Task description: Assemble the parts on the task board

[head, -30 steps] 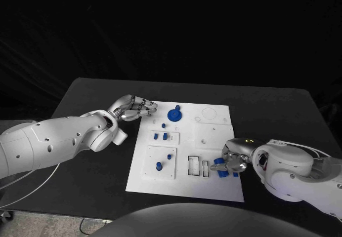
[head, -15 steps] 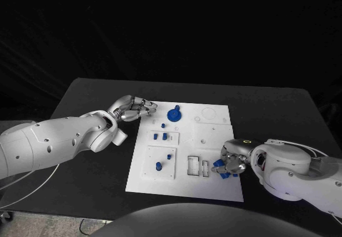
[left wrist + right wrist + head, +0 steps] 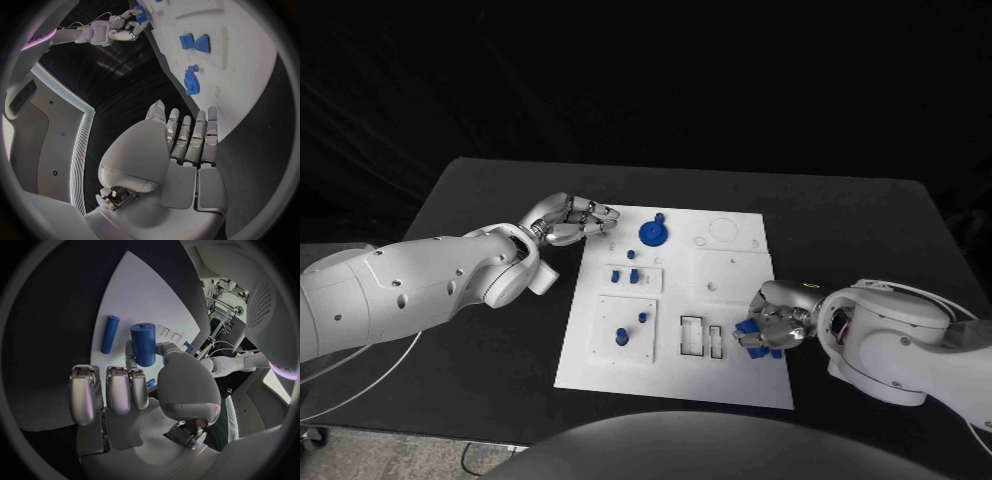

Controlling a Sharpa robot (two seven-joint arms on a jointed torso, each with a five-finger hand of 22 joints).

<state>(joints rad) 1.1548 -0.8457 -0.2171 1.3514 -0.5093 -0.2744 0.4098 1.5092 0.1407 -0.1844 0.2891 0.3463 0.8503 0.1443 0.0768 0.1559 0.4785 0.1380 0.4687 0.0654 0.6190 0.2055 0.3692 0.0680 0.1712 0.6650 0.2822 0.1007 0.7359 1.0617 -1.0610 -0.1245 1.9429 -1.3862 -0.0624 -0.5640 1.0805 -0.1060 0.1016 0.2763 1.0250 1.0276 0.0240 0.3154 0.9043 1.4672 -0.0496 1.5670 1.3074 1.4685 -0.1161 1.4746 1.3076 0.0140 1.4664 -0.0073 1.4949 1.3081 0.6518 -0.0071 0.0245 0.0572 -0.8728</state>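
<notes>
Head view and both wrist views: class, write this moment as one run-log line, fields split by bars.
left hand: at task board corner, holding nothing | right hand: grips blue cylinder | second blue cylinder: lying on board

The task board [image 3: 733, 375] lies mid-table [image 3: 488, 190], left hand [image 3: 571, 218] at its far-left corner, right hand [image 3: 773, 322] at its right edge.

White rounded arms with dark screw holes; silver hands, segmented fingers [image 3: 119, 390].
</notes>
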